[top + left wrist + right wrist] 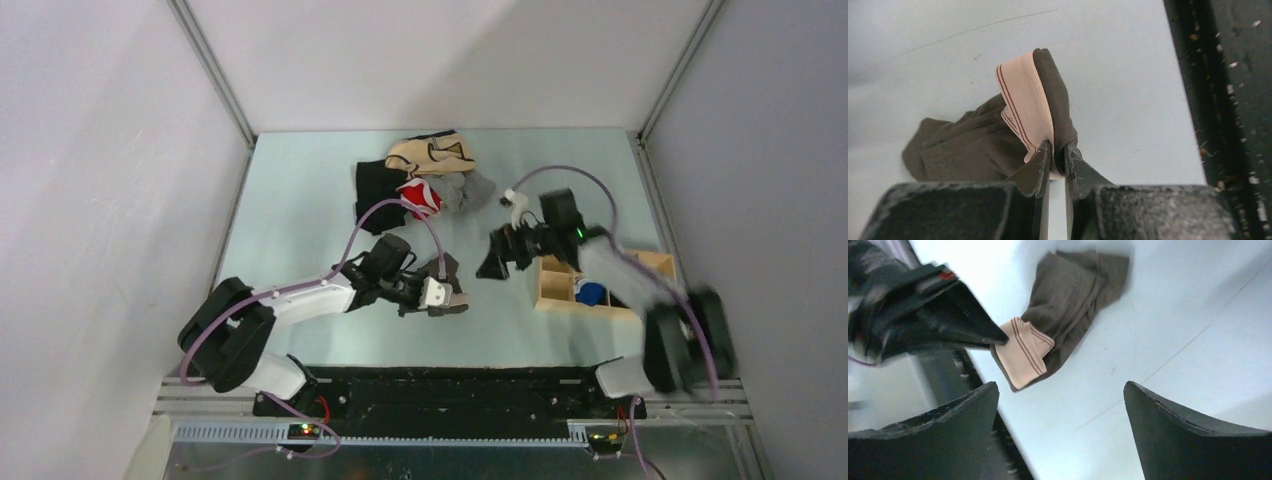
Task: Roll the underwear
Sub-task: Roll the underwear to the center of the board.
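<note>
The underwear (pixel 973 145) is dark olive-brown with a cream waistband (pixel 1025 100) that has thin brown stripes. It lies bunched on the pale table near the front edge. My left gripper (pixel 1058 147) is shut on the folded waistband edge and holds it raised off the table. In the top view the left gripper (pixel 445 292) sits over the underwear (pixel 452 303). My right gripper (pixel 1060 390) is open and empty, above the table to the right of the underwear (pixel 1073 295). In the top view the right gripper (pixel 497 255) hovers near the table's middle.
A pile of clothes lies at the back: a beige garment with dark trim (pixel 432 153), a black garment (pixel 378 188), a red and white piece (pixel 420 195), a grey piece (pixel 468 190). A wooden box (pixel 560 285) holding a blue item (pixel 590 293) stands right. The table's black front edge (pixel 1228 125) is close.
</note>
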Robot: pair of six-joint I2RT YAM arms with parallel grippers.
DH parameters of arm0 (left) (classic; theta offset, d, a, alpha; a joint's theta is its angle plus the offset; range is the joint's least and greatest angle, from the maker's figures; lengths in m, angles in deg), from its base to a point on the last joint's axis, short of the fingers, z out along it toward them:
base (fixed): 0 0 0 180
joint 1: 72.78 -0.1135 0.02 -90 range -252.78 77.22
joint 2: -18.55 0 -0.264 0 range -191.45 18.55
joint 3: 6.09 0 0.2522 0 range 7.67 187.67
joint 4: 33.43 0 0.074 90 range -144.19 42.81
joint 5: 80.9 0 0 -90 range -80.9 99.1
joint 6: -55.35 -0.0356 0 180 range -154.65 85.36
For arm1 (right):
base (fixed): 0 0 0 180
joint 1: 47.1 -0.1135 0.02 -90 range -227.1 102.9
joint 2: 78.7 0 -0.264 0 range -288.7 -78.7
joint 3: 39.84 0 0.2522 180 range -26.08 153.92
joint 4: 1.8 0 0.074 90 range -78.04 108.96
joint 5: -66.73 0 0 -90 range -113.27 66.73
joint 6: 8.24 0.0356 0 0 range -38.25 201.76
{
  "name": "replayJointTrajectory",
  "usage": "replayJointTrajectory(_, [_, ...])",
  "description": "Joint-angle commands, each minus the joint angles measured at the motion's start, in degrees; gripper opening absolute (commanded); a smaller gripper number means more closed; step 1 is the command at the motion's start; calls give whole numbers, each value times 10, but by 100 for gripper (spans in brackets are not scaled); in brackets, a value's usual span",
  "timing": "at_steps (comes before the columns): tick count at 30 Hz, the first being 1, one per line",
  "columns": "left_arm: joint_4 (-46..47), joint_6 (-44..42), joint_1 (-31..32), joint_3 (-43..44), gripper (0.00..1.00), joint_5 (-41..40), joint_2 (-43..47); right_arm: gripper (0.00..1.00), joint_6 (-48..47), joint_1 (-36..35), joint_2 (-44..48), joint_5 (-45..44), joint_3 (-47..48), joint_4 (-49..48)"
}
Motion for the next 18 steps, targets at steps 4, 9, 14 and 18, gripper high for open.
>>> replayJointTrajectory(4, [52,150,-19,-1,0,111,-25,99,-309,-145,301,-187,-317,-356])
replayJointTrajectory(9, [43,158,-25,-11,0,115,-26,88,-365,-220,256,-166,-319,-374])
replayJointTrajectory(14, [34,165,-32,-17,0,119,-21,87,-391,-285,211,-196,-319,-422])
replayJointTrajectory(18, [24,161,-36,-14,0,119,-24,87,-400,-289,193,-189,-318,-439])
